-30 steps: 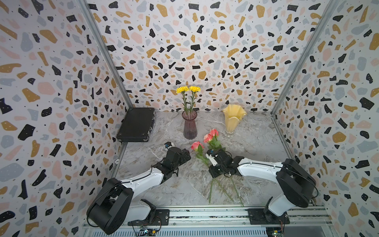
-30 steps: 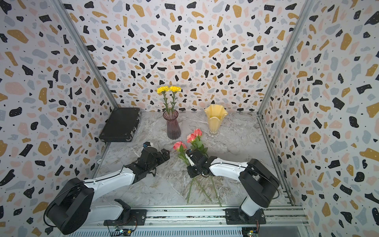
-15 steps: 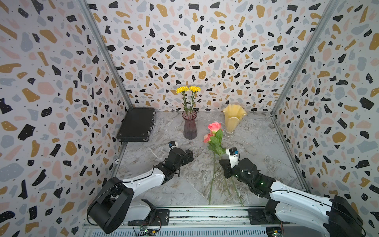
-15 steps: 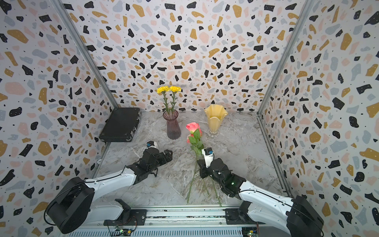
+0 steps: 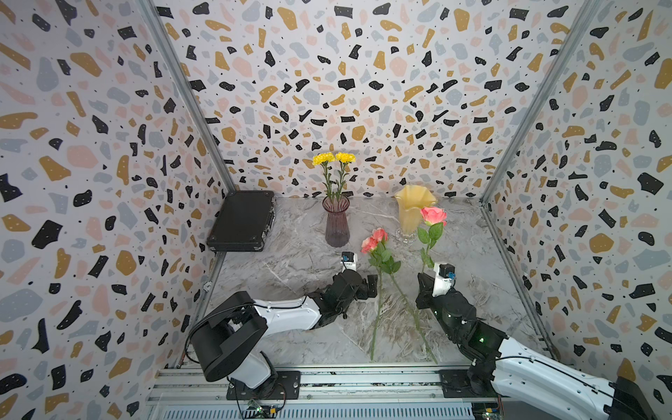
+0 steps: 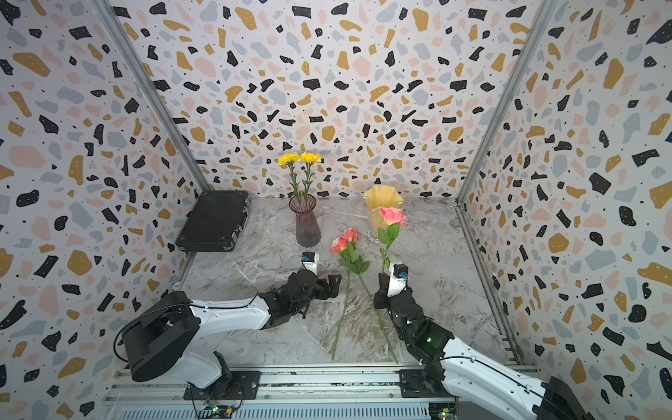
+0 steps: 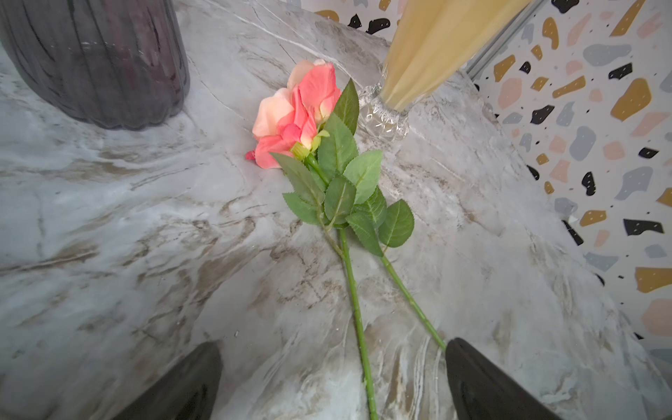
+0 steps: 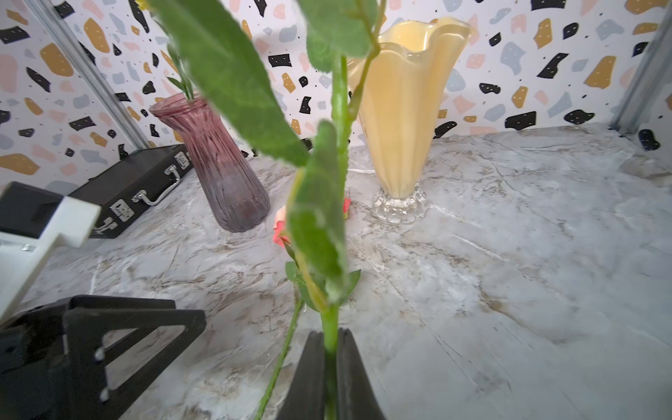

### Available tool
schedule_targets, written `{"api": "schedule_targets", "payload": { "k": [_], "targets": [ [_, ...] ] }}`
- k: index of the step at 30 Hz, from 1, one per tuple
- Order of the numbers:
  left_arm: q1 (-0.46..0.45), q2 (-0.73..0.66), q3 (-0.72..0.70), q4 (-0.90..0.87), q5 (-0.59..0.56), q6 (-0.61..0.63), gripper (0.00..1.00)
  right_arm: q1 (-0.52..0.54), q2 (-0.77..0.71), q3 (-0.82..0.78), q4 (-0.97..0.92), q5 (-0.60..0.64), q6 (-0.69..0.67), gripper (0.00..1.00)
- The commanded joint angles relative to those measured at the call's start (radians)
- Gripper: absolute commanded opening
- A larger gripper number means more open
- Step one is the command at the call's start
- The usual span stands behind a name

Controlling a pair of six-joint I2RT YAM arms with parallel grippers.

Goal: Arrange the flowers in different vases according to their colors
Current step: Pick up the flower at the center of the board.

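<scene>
**Right pincer clamped on one pink rose; left pincer apart over the other two**

The right pincer [image 8: 331, 334] is pressed together on the green stem of the held rose [image 5: 432, 216], just below the leaves. The stem rises nearly upright from it. In both top views the bloom shows right of centre, overlapping the right side of the yellow vase [image 5: 410, 214]. In the right wrist view the stem stands in front of that vase, apart from it.

The left pincer [image 7: 332, 345] sits at mid-frame in the top views, low over the counter [image 5: 298, 262], with its jaws wide apart. One stem of the two lying roses [image 5: 380, 254] runs between the jaws and the other passes just beside one finger. I cannot tell if either is touched. Their blooms lie together on the counter between the two vases, near the yellow vase's clear foot, and their stems spread toward the lower edge of the frame.

The purple vase [image 5: 337, 223] stands left of the yellow one and holds both yellow flowers [image 5: 334, 158] upright. A black case [image 5: 242, 220] lies at the counter's left edge.
</scene>
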Motion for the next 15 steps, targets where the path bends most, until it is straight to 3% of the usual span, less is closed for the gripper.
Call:
{"api": "schedule_targets", "payload": {
  "k": [1,3,10,15],
  "targets": [
    [-0.006,-0.060,-0.032,0.065,-0.107,0.068,0.99,0.004,-0.007,0.005,0.023,0.056,-0.029,0.00],
    [-0.005,-0.085,-0.034,0.022,-0.186,0.057,1.00,0.004,-0.004,0.004,0.027,0.061,-0.044,0.00],
    [-0.006,-0.101,0.059,-0.200,-0.295,-0.003,0.99,0.004,-0.002,-0.017,0.041,0.099,-0.071,0.00],
    [-0.006,-0.111,0.100,-0.307,-0.374,-0.023,0.99,0.004,-0.073,0.042,-0.042,0.038,0.011,0.00]
  ]
}}
